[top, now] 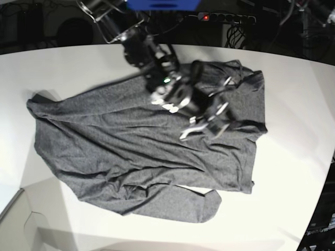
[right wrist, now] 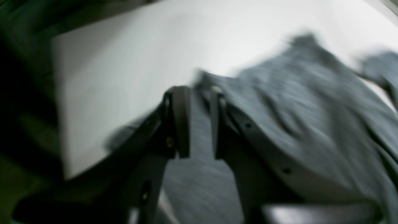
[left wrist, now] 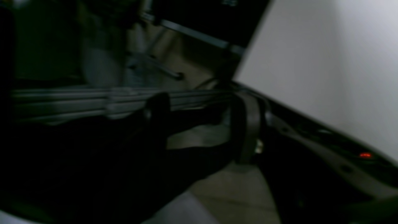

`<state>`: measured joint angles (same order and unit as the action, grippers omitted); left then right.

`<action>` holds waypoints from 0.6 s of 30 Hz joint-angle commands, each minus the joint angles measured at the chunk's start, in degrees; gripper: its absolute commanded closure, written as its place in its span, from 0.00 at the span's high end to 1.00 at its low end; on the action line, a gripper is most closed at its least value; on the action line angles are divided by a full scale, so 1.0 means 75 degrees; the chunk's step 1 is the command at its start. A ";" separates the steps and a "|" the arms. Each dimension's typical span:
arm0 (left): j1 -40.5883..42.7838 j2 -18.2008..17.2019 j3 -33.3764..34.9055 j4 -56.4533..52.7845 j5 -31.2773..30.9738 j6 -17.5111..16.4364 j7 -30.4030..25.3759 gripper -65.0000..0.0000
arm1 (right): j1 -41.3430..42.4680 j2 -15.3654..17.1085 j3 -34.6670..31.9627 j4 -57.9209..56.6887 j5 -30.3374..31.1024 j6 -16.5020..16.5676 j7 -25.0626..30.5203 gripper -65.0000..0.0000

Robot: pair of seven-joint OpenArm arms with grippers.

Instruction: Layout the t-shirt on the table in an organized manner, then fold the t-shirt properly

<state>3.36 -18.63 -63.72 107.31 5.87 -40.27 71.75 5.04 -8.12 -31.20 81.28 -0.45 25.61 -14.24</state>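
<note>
Hovering over the rumpled shirt (right wrist: pixel 295 102) on the counter (right wrist: pixel 124 62), the right end effector (right wrist: pixel 197 90) is slightly parted, probably to regrip. The left end effector (left wrist: pixel 202 121) is too dark to tell.

A white tabletop (top: pixel 293 183) with a curved edge fills the base view. A dark grey t-shirt (top: pixel 131 151) lies rumpled across its middle, reaching from 9 o'clock toward 2 o'clock, one sleeve pointing to 5 o'clock. Bare white surface surrounds the cloth.

No legible text or labels.
</note>
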 commanded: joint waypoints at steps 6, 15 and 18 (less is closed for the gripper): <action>-0.0946 0.0920 0.0590 0.0221 -0.0026 0.0036 -0.0066 0.52 | 0.0166 0.0409 0.1775 0.0621 0.0112 0.0085 -0.0534 0.19; -0.1602 0.2877 0.2970 0.0174 0.0056 0.0036 -0.0148 0.37 | -0.0080 0.1311 0.3756 0.0996 0.0112 0.0085 -0.0827 0.19; -0.1614 0.3158 0.3556 -0.0048 0.0056 0.0036 -0.0148 0.03 | -0.0279 0.1522 0.4166 0.0996 0.0101 0.0085 -0.0827 0.19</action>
<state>-7.92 5.58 -36.91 106.15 6.28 -40.12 71.11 2.33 3.03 -0.01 87.61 -0.36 26.04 -21.63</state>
